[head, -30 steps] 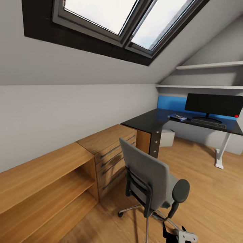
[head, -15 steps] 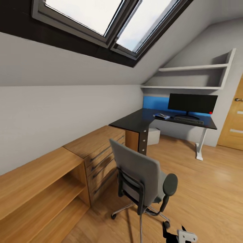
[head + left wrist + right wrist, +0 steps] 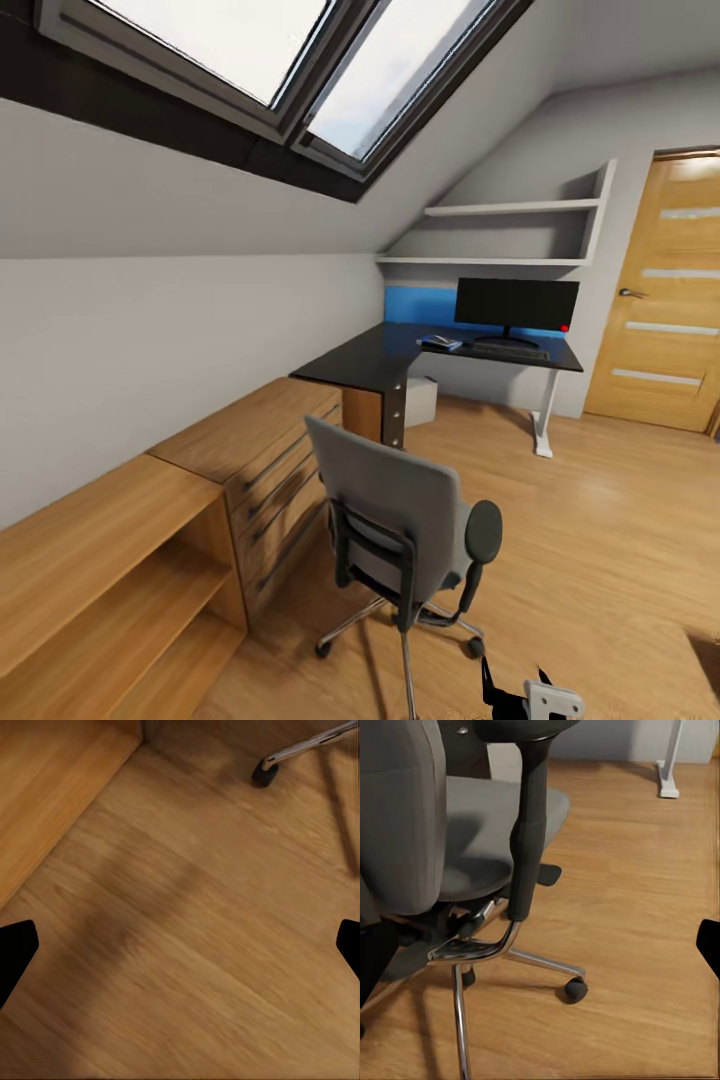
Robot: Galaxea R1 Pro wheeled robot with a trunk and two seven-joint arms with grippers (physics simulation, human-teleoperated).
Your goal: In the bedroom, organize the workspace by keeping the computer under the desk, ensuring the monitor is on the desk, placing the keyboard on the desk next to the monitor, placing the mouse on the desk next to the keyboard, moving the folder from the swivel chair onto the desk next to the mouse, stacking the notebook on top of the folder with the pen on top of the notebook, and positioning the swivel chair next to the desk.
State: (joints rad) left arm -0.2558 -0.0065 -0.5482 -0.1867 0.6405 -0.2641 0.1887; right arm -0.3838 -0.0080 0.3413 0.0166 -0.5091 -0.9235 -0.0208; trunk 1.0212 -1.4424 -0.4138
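Jaws on both arms stand wide apart, nothing between them: in the left wrist view the two dark fingertips point(image 3: 16, 949) sit at opposite edges over bare wooden floor point(image 3: 187, 945), and in the right wrist view the pads point(image 3: 709, 945) are likewise spread, aimed at the swivel chair point(image 3: 405, 520). The right gripper point(image 3: 530, 700) pokes into the bottom of the head view, low and close to the trunk, a carry posture rather than a reach. The left one points down at the floor near a chair castor point(image 3: 264, 774) and the edge of the light wooden open shelf unit point(image 3: 270, 440). The chair stands with its back to the robot, well apart from the desk point(image 3: 400, 360), and its seat looks bare from the right wrist view. On the far leg of the desk: the monitor point(image 3: 517, 303), the keyboard point(image 3: 510, 351) just in front of it, and the folder point(image 3: 440, 343) beside, with something small on top, too small to tell apart. The computer point(image 3: 420, 400) sits under the desk. Judging by this, the chair is what remains to be brought in.
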